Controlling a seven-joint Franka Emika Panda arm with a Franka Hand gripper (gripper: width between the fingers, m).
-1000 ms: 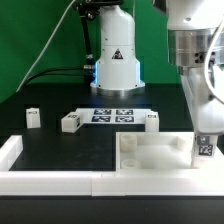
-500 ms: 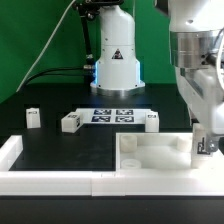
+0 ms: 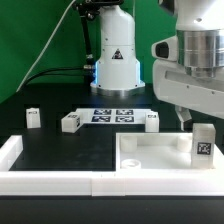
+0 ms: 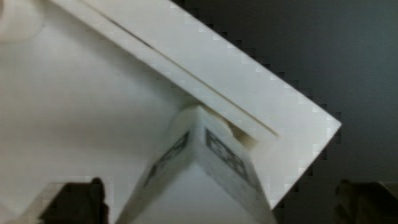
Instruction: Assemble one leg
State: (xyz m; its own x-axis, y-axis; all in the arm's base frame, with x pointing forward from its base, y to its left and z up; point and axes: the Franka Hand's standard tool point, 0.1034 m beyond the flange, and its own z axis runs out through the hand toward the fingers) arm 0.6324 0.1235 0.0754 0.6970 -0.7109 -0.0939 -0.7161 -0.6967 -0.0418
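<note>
White plastic everywhere: the leg stands upright in the corner of the tabletop at the exterior view's right, its black-and-white marker tag facing out. No letters can be read on it. The gripper hangs just above and beside it, touching nothing; its fingers seem spread apart, though the wrist view is blurry. Behind lie the marker board and three more small posts.

leg upright in tabletop corner, claw above, apart
</note>
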